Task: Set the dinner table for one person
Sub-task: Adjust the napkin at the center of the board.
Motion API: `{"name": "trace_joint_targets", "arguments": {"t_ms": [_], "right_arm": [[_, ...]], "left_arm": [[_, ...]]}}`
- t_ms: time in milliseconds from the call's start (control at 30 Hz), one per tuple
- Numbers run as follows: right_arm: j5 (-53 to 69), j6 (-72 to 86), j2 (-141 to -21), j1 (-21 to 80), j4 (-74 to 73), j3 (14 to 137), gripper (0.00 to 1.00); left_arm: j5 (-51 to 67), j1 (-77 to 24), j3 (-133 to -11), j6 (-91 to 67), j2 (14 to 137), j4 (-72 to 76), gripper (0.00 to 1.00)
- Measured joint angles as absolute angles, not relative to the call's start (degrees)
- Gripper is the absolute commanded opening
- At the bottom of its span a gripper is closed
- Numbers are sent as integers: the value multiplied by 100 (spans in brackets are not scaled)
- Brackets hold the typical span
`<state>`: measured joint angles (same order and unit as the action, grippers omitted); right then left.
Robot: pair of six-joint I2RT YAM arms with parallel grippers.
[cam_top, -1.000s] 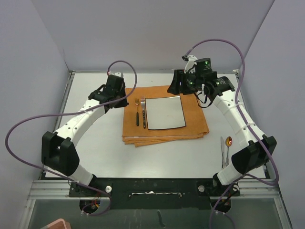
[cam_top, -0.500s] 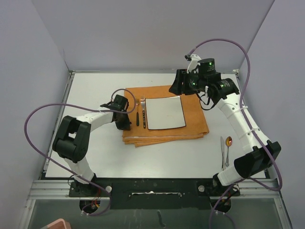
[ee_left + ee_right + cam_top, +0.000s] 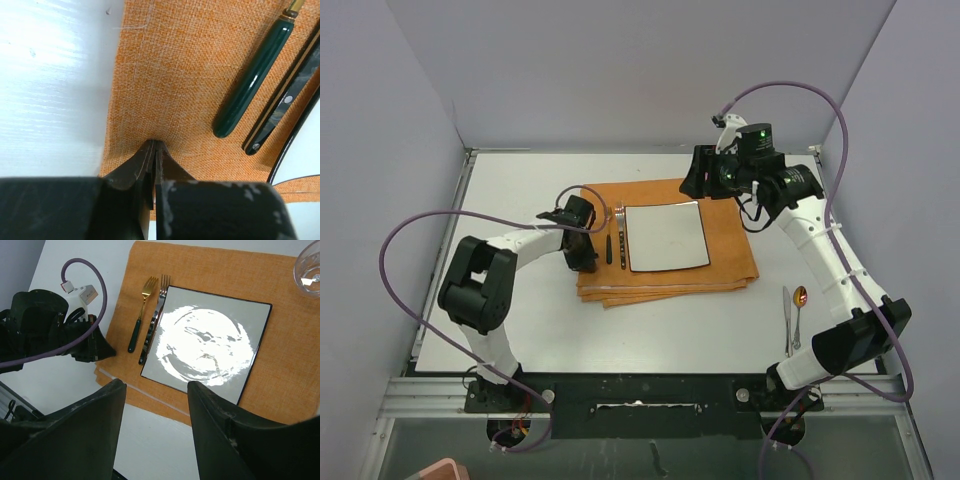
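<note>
On the dinner table lies a folded orange mat with a square white plate on it. Left of the plate lie a gold fork with a green handle and a dark-handled fork, side by side. My left gripper is shut, its tips pressed on the mat near its left edge, left of the forks, with nothing visible between them. My right gripper hangs open and empty high over the mat's back right part. A clear glass stands on the mat's back right corner.
A knife and a spoon lie on the table to the right of the mat, close to the right arm's base. Grey walls enclose the table on the left, back and right.
The left arm has folded back and its gripper has come from the back left of the mat down to the mat's left edge, already shut on the way. The right arm has hardly moved.
</note>
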<state>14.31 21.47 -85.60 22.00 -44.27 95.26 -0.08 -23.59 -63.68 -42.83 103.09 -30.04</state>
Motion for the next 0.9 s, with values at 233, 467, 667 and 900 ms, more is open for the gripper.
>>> {"name": "trace_joint_targets", "arguments": {"t_ms": [233, 467, 667, 900], "right_arm": [[1247, 2167, -8560, 2137, -4469, 9539, 55], [1157, 2185, -8560, 2095, -4491, 9546, 55], [1092, 2187, -8560, 2064, -4545, 9546, 56], [779, 2198, -8558, 2064, -4740, 9546, 59]], "left_arm": [[-478, -2375, -6716, -4298, 10481, -3566, 0], [-674, -1970, -6753, -4307, 10486, -3767, 0], [-862, -1758, -6770, -4237, 10481, -3833, 0], [-921, -1758, -6770, -4086, 10420, -3876, 0]]}}
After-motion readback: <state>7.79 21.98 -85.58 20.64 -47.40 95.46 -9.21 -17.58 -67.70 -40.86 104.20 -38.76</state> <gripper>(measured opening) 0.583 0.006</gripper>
